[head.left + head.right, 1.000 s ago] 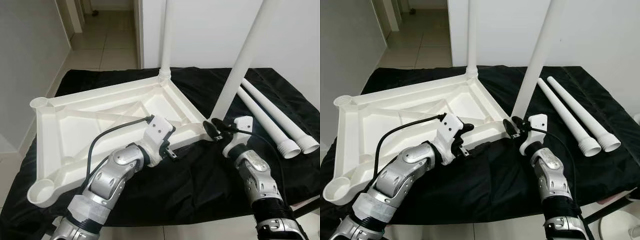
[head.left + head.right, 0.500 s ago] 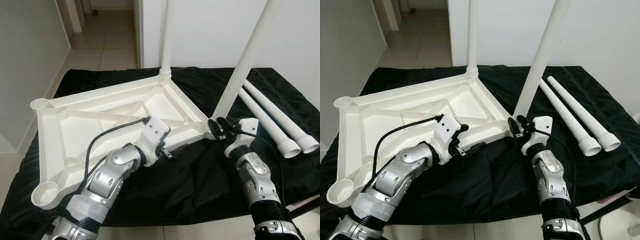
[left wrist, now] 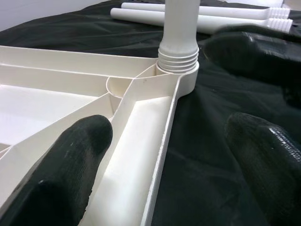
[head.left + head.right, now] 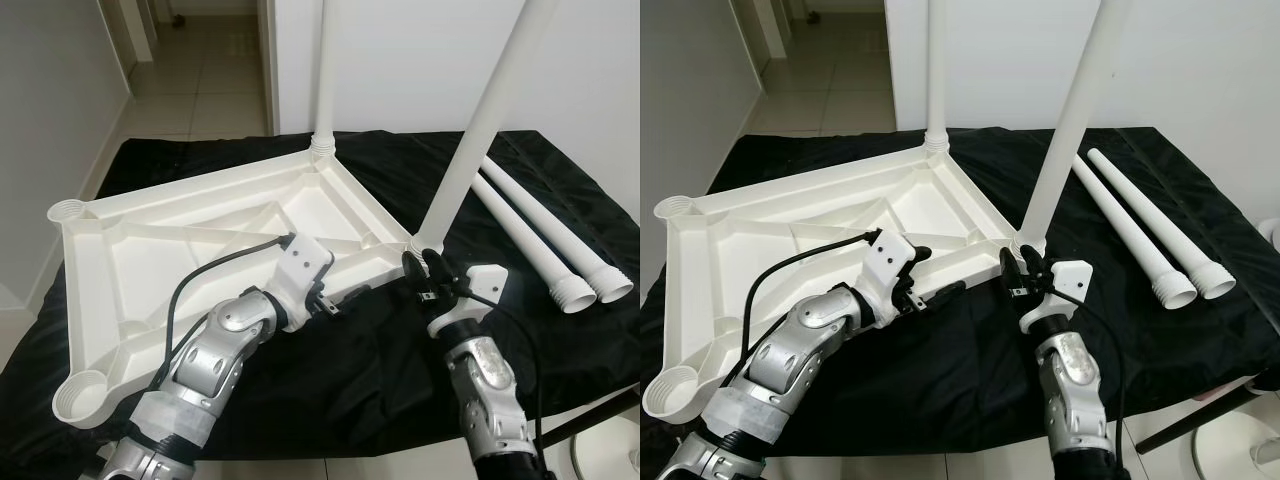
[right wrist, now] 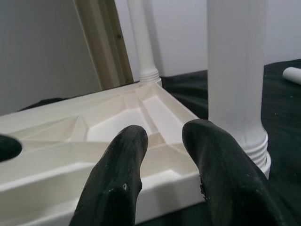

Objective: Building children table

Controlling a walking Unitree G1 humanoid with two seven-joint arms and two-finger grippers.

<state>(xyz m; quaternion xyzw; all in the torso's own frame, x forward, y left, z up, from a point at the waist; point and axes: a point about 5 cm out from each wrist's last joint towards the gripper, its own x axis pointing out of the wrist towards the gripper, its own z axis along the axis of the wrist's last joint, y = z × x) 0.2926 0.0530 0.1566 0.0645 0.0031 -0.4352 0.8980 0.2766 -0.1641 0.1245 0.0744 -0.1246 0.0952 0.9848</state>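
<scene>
Left claw (image 4: 345, 300) straddles the near rim of the upturned white tabletop (image 4: 180, 240), one black finger inside the rim and one outside on the cloth, spread and gripping nothing, while our right claw (image 4: 420, 275) hovers released just beside the near screwed-in leg (image 4: 475, 130) at its corner socket. We read no writing anywhere. We see the tabletop lying on a table draped in black cloth (image 4: 380, 350), a second leg (image 4: 324, 70) upright at its far corner, two loose legs (image 4: 545, 245) lying beside it, white walls and a tiled floor (image 4: 205, 85) beyond.
</scene>
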